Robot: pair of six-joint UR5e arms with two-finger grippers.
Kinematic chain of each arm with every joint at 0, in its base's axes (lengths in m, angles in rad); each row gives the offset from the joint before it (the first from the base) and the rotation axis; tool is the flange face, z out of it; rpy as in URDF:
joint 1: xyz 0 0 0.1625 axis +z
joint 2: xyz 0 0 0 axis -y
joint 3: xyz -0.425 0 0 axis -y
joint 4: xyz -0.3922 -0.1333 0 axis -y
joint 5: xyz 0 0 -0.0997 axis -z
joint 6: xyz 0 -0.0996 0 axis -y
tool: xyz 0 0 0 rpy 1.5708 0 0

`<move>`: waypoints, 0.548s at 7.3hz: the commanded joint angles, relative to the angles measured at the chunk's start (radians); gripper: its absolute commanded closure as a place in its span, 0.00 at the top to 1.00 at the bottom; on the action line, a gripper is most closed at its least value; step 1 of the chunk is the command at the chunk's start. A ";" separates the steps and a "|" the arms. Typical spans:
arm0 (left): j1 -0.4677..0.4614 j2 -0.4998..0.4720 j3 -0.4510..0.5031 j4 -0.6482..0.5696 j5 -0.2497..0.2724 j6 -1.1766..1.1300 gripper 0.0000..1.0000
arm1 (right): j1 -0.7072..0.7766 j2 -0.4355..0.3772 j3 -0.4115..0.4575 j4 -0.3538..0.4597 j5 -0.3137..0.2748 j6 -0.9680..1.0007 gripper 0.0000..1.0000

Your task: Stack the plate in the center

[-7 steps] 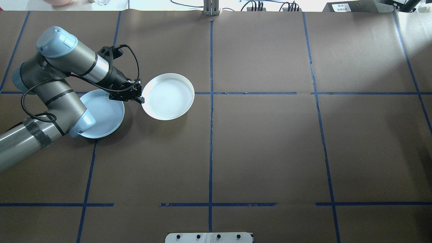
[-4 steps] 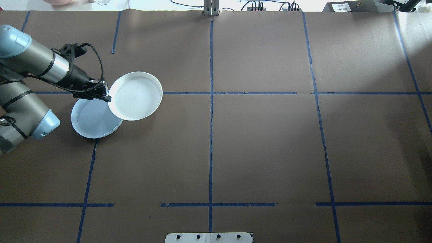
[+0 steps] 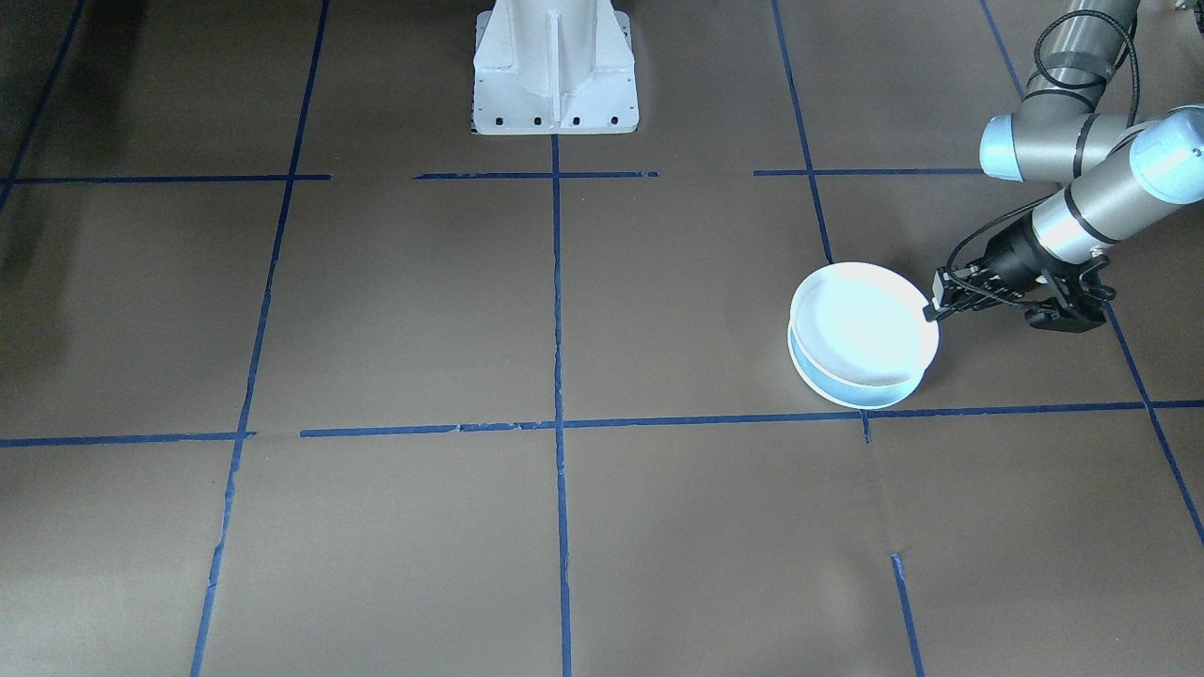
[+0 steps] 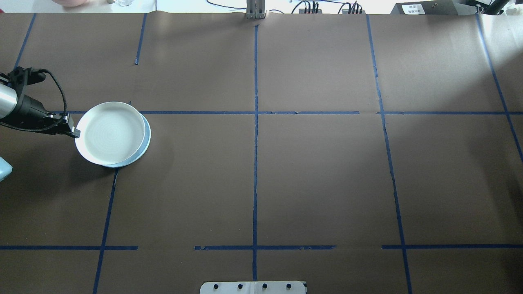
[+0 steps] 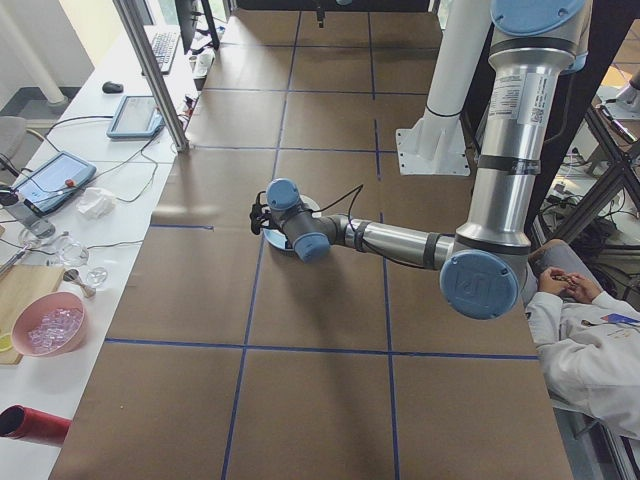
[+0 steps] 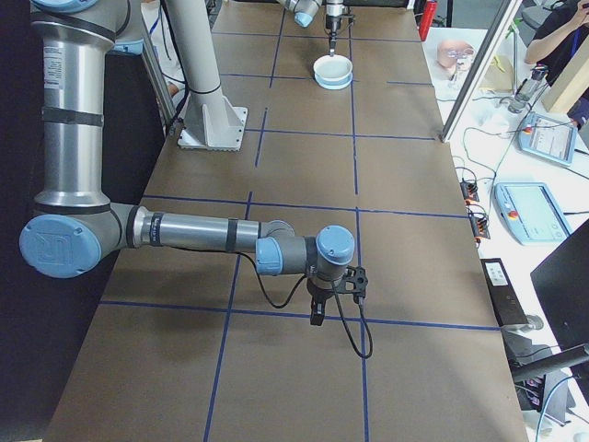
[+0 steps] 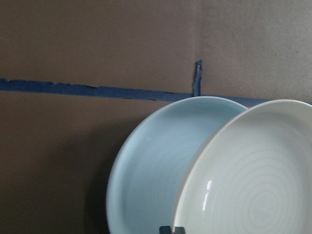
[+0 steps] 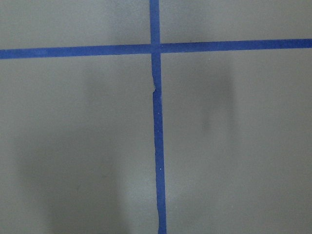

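L gripper (image 4: 75, 131) – clamped on white plate (image 4: 109, 132) rim | plate above blue plate (image 4: 145, 141), offset left | R gripper (image 6: 316, 315) – state can't tell

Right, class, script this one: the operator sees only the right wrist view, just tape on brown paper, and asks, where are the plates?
Observer: The white plate lies over the light blue plate, far left of the centre tape line.
Operator: Is an arm holding it?
Observer: Yes, the left gripper pinches the white plate's rim.
Operator: Are they lined up?
Observer: Not quite; a crescent of the light blue plate shows beside the white one.
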 commanded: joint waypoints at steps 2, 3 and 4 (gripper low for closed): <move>-0.048 0.014 0.001 0.074 -0.002 0.018 0.00 | 0.000 0.000 0.000 0.000 0.000 0.000 1.00; -0.051 -0.011 0.008 0.092 -0.002 0.016 0.00 | 0.000 0.000 0.000 0.000 0.000 0.000 1.00; -0.048 -0.026 0.009 0.095 -0.002 0.015 0.00 | 0.000 0.000 0.000 -0.001 0.000 0.000 1.00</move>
